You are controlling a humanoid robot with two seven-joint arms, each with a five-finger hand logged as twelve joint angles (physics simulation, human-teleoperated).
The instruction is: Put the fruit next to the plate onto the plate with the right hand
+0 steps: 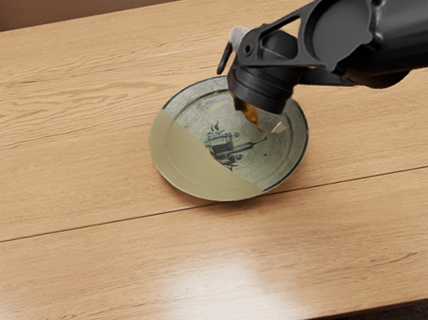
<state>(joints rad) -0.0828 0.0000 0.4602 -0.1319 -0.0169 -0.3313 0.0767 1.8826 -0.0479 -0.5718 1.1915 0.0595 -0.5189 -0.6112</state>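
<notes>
Only a small part of the fruit (249, 112) shows: an orange-brown sliver with a darker edge, poking out from under the right robot hand (266, 76). Its shape and kind cannot be made out. It sits over the upper right part of the plate (189, 160), inside the rim, and whether it rests on the plate's surface or hangs just above it cannot be told.

The plate is round and shallow. Its left part is a flat olive-beige, and the rest is grey-green with a dark drawing at the middle. It lies on a pale wooden counter (93, 272).

The robot hand (a bulky black shape with a round joint cap) covers the plate's upper right rim and hides most of the fruit. Whether it is clamped on the fruit or loose around it cannot be told from this view. Its arm (414, 25) runs away from the plate to the right edge of the view. A small pale wedge (278, 126) lies just right of the fruit, inside the plate; what it is stays unclear.
</notes>
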